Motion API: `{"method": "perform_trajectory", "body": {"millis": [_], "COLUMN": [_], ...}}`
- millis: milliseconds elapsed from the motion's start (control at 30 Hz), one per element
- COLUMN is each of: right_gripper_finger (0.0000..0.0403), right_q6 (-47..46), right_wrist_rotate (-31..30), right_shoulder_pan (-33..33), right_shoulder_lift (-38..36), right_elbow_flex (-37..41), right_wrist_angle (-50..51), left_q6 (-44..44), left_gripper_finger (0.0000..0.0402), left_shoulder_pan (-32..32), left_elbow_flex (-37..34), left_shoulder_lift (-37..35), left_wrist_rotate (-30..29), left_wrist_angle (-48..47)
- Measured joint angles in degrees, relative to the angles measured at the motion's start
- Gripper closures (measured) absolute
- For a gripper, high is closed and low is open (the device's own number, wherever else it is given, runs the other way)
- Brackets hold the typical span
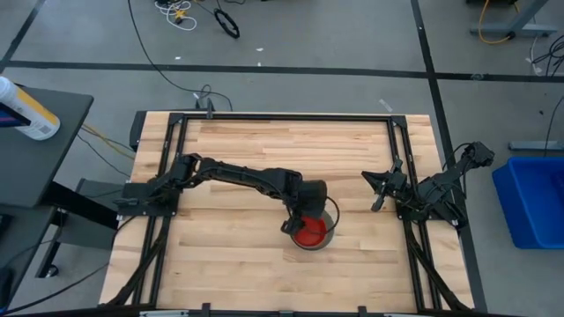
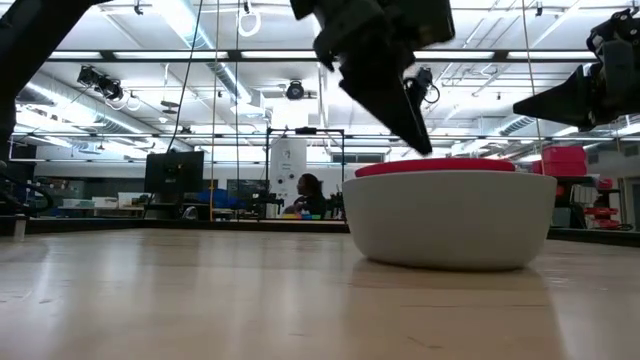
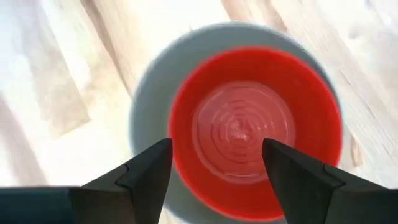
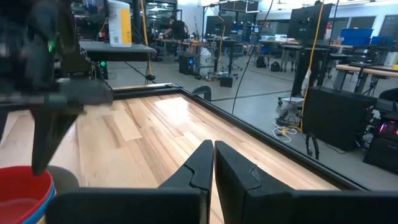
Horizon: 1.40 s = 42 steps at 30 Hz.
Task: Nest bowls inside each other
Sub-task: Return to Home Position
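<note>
A red bowl (image 3: pixel 249 124) sits nested inside a larger pale grey bowl (image 3: pixel 149 106), which rests on its base on the wooden table right of centre (image 1: pixel 330 216). In the right wrist view a blue rim (image 4: pixel 45 198) shows just under the red bowl's rim (image 4: pixel 22 183). My left gripper (image 3: pixel 214 168) hangs open just above the red bowl, pointing steeply down, with nothing between its fingers. In the low view its fingers (image 2: pixel 405 110) end a little above the red rim (image 2: pixel 435 166). My right gripper (image 4: pixel 213 162) waits shut at the table's right side (image 1: pixel 377 189).
Black frame rails (image 1: pixel 401 167) run along the table's left, right and far edges. Bare wood lies left of and beyond the bowls (image 1: pixel 238 141). A blue bin (image 1: pixel 533 198) stands on the floor past the right edge.
</note>
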<state>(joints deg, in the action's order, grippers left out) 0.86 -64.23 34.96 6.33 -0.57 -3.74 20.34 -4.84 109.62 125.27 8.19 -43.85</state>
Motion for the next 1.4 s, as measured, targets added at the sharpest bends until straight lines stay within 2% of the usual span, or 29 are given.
{"method": "perform_trajectory", "body": {"millis": [133, 300, 433, 567, 667, 867, 1067, 1233, 1400], "right_gripper_finger": [0.0379, 0.0378, 0.0379, 0.0378, 0.0378, 0.0378, 0.0379, 0.0378, 0.0378], "right_q6": [0.00, 0.44, -0.64, -0.63, -0.67, -1.88, -2.14, -2.09, -4.26], "right_wrist_rotate": [-0.37, -1.57, -1.57, -1.13, -1.02, 0.40, 0.44, 0.36, 0.21], "right_shoulder_pan": [0.00, -0.01, -0.02, -0.02, -0.02, 0.00, 0.00, 0.00, 0.00], "right_shoulder_lift": [0.00, 0.00, 0.00, 0.00, 0.02, 0.04, 0.09, 0.09, 0.09], "right_elbow_flex": [-0.01, -0.01, -0.01, -0.01, 0.01, -0.01, -0.01, -0.01, -0.01], "right_wrist_angle": [0.85, 1.85, 2.04, 2.72, 2.72, 2.62, 2.24, 1.64, 1.21], "left_q6": [1.13, 1.00, -0.41, -3.31, -6.90, -13.69, -17.17, -18.39, -21.26], "left_gripper_finger": [0.0145, 0.0145, 0.0145, 0.0145, 0.0145, 0.0145, 0.0145, 0.0145, 0.0145], "left_shoulder_pan": [1.85, 4.87, 5.81, 4.32, 2.18, -3.93, -9.42, -11.72, -11.85], "left_elbow_flex": [0.20, -0.17, -6.23, -20.21, -34.55, -62.76, -84.61, -98.61, -104.56], "left_shoulder_lift": [-4.52, -12.42, -23.22, -36.49, -48.00, -67.06, -83.21, -94.67, -104.05], "left_wrist_rotate": [-0.11, 0.48, 0.85, 0.70, -0.84, -9.22, -19.87, -25.45, -26.16], "left_wrist_angle": [-0.64, -5.77, -3.94, 3.72, 15.59, 36.93, 52.11, 61.16, 55.98]}}
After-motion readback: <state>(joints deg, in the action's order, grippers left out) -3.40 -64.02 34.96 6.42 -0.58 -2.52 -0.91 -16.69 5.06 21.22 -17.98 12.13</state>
